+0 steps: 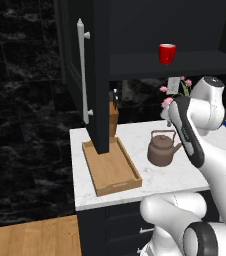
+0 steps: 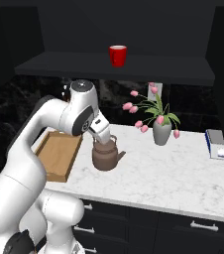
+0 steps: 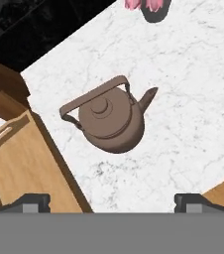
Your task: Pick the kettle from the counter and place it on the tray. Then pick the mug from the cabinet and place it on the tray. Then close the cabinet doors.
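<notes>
The brown-bronze kettle [image 1: 162,149] [image 2: 105,155] stands upright on the white marble counter [image 2: 183,173], its wire handle arched over the lid. Left of it lies the light-wood tray [image 1: 112,167] [image 2: 59,154], with nothing in it. In the hand view my gripper [image 3: 112,201] hangs above the kettle [image 3: 109,119], open, its fingertips [image 3: 32,201] wide apart and holding nothing. The tray's [image 3: 25,168] corner sits beside them. The red mug [image 1: 167,53] [image 2: 117,54] stands on the shelf of the dark cabinet [image 2: 114,69]. The left cabinet door [image 1: 97,75] stands open over the tray.
A grey vase of pink flowers [image 2: 162,131] stands right of the kettle near the back wall. A wooden knife block [image 1: 114,117] sits behind the tray. A blue-and-white object [image 2: 215,144] lies at the counter's far right. The open door's silver bar handle [image 1: 82,70] juts out.
</notes>
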Tool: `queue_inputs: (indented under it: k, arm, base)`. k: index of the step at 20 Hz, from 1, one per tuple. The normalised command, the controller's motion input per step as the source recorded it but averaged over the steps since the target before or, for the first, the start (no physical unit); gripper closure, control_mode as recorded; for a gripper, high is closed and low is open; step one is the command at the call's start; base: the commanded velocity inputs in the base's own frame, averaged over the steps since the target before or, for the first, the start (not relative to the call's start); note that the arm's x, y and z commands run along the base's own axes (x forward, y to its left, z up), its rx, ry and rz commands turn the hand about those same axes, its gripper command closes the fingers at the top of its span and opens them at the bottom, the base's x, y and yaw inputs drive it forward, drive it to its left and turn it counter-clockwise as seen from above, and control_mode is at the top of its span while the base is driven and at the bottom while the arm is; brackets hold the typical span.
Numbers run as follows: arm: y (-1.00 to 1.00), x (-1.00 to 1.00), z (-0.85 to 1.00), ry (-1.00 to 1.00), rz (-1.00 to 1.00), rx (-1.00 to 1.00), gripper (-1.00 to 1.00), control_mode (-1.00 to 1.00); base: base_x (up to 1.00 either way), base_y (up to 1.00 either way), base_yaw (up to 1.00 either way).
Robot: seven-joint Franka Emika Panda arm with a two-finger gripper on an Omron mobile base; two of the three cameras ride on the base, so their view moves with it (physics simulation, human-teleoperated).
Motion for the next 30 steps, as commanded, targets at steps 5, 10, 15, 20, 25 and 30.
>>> queue_inputs:
  k: [5, 10, 15, 20, 25, 30]
  arm:
    - [-0.01, 0.21, -0.11, 0.00, -0.28, 0.05, -1.00, -1.00]
    - [-0.09, 0.13, -0.14, 0.00, -0.23, 0.05, -1.00, -1.00]
    - [-0.12, 0.05, -0.09, 0.00, -0.18, 0.07, -1.00, -1.00]
    - [-0.14, 0.07, -0.06, 0.00, -0.12, 0.10, -1.00, -1.00]
    - [-0.12, 0.21, -0.06, 0.00, -0.03, 0.08, -1.00, -1.00]
    - [0.00, 0.19, -0.12, 0.02, -0.03, 0.01, -1.00, -1.00]
  base:
    - [0.00, 0.00, 0.00]
    - [0.00, 0.00, 0.00]
    - [0.00, 0.00, 0.00]
    - [0.00, 0.00, 0.00]
    - [0.00, 0.00, 0.00]
    - [0.00, 0.00, 0.00]
